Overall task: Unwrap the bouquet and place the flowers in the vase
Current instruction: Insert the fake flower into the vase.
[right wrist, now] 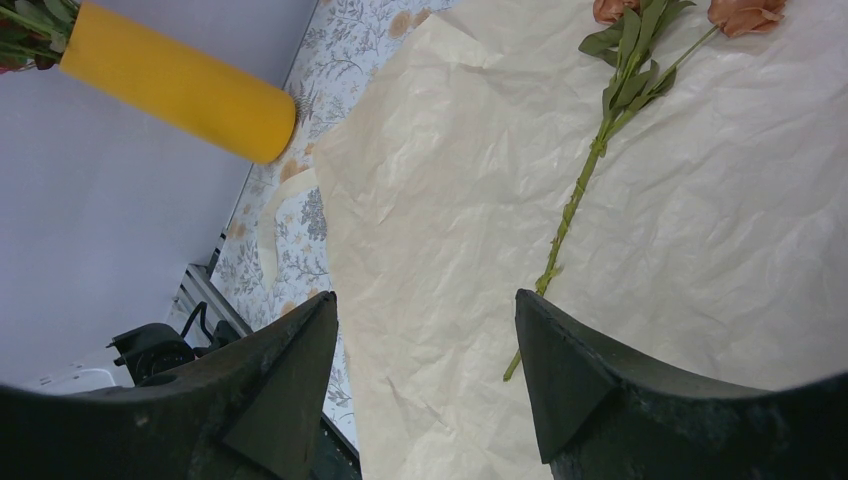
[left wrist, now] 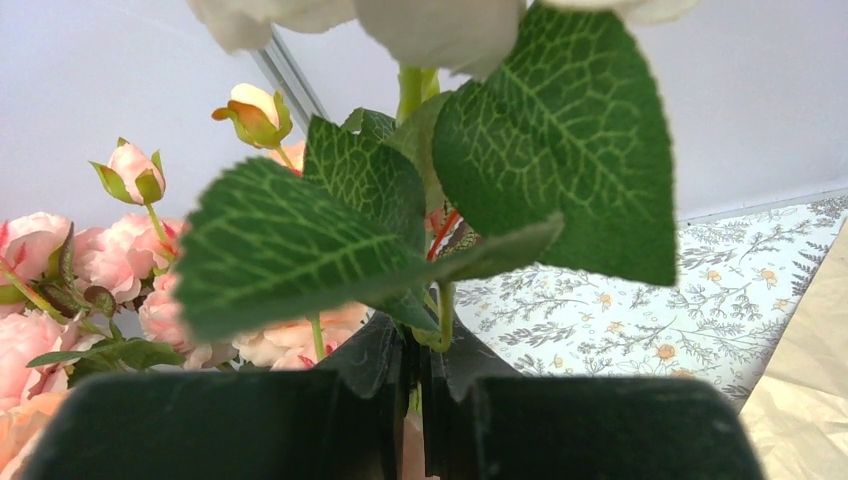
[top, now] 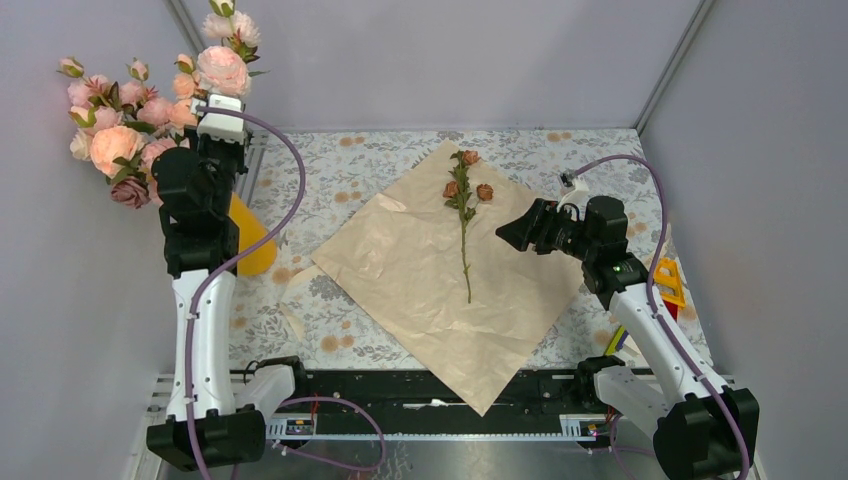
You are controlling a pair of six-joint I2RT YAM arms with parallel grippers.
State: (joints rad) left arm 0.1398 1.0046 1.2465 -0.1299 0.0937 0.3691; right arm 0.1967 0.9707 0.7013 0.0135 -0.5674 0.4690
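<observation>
The crinkled peach-beige wrapping sheet point(top: 420, 290) lies flat, with one thin-stemmed spray of brownish-pink roses point(top: 464, 235) on its middle, so unwrapping looks done. The right gripper point(top: 505, 233), jaws spread at 3 o'clock, likely must pinch that stem next. At 9 o'clock sits the smooth yellow-orange vase point(top: 250, 235), and beyond it the left gripper point(left wrist: 412, 345) pinches a leafy green stem point(left wrist: 412, 95).

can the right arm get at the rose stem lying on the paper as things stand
Probably yes. The right end effector hangs open close to the rose stem, which lies alone on the flat paper; nothing stands between them.
</observation>
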